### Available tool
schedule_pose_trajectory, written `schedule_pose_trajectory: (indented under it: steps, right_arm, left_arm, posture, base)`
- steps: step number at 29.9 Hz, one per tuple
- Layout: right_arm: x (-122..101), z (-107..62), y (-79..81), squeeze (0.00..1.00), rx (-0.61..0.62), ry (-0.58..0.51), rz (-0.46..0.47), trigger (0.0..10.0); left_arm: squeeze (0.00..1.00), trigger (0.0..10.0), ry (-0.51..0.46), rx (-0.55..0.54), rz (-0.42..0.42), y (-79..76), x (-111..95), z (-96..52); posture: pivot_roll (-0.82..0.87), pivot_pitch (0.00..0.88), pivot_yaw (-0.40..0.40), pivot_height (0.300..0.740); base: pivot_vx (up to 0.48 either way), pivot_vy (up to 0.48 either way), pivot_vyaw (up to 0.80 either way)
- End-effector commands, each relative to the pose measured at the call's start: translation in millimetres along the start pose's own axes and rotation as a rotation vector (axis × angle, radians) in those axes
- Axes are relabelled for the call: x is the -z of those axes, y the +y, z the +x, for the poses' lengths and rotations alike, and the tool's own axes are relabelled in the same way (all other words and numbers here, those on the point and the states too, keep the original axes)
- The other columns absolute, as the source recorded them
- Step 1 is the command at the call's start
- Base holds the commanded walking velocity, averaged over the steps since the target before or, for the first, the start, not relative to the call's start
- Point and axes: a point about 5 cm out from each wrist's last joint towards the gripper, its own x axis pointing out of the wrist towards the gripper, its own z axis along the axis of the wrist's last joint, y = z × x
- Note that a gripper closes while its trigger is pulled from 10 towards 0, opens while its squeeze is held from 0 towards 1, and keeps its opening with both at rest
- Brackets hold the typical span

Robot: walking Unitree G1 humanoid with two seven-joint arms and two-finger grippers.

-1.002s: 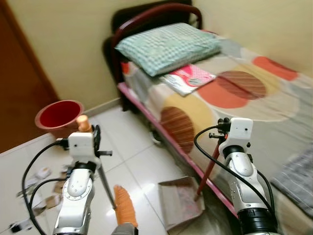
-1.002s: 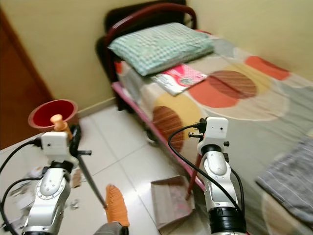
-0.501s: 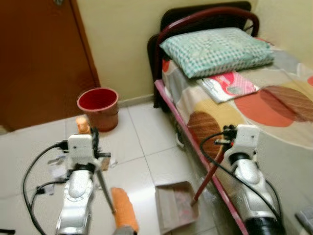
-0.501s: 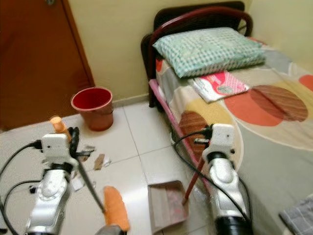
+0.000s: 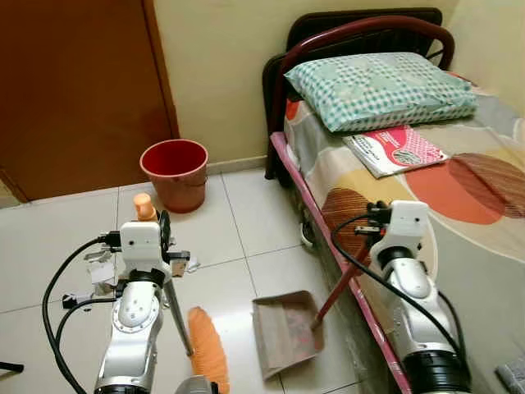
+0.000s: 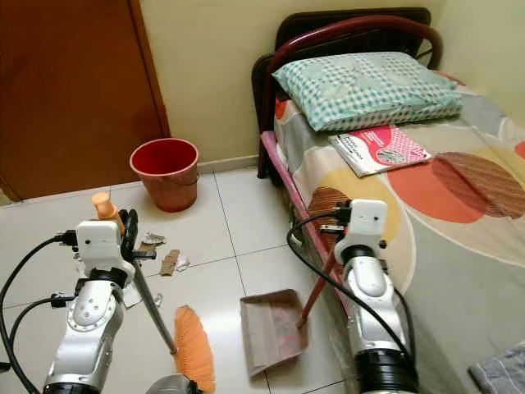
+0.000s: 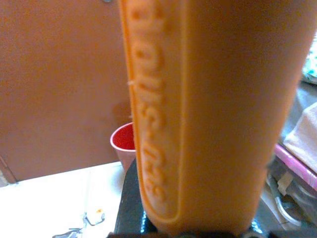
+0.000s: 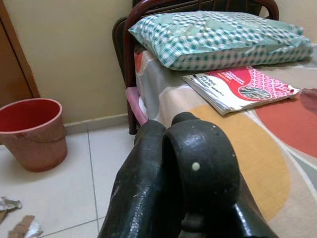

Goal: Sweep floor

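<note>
**Broom in one gripper, dustpan in the other**

The left gripper [image 6: 123, 232] is pinched on the broom [image 6: 193, 349]. The broom's orange handle tip sticks up above the wrist, its thin grey stick slants down, and its orange bristles rest on the white tile floor [image 6: 246, 213]. In the left wrist view the orange handle [image 7: 208, 114] is huge and very close, with raised letters on it.

The right gripper [image 5: 371, 232] is pinched on the red stick of the dustpan [image 5: 283, 328]. The pan sits flat on the floor just beside the bed [image 5: 459, 189], near the bristles but not touching them. In the right wrist view the black fingers [image 8: 163, 188] are pressed close together around a round black knob.

Bits of torn paper and card [image 6: 164, 258] lie on the tiles near the left arm. A red bucket [image 6: 166, 172] stands by the brown door [image 6: 74, 90]. The right wrist view shows the checked pillow [image 8: 218, 37] and the pink booklet [image 8: 242, 89] on the bed up close.
</note>
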Motion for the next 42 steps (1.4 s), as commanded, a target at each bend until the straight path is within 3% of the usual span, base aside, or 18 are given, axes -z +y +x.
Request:
schedule_pose_trajectory:
  steps: [1, 9, 32, 42]
  right_arm:
    - [-13, 4.0, -4.2, 0.00, 0.015, -0.051, 0.018, 10.0]
    - [-12, 7.6, -9.0, 0.00, 0.029, -0.041, 0.056, 10.0]
    - [-11, -1.1, -7.0, 0.00, 0.029, -0.042, 0.046, 10.0]
    - [-13, 0.7, -9.2, 0.00, 0.037, -0.047, 0.041, 10.0]
  left_arm:
    - [0.00, 10.0, -0.030, 0.005, -0.036, -3.6, -8, 2.1]
    - [0.00, 10.0, -0.074, -0.002, -0.064, -7.4, -24, 4.4]
    - [0.00, 10.0, -0.047, 0.037, -0.060, -12.3, -24, 3.9]
    - [0.00, 10.0, -0.092, 0.063, -0.018, -17.3, -33, 4.7]
  posture:
    - [-0.05, 0.000, -0.046, 0.740]
    - [-0.06, 0.017, -0.042, 0.740]
    - [-0.07, 0.051, -0.029, 0.740]
    - [-0.07, 0.044, -0.029, 0.740]
  base:
    - [0.000, 0.000, 0.00]
    - [0.000, 0.000, 0.00]
    - [0.000, 0.332, 0.00]
    - [0.000, 0.179, 0.00]
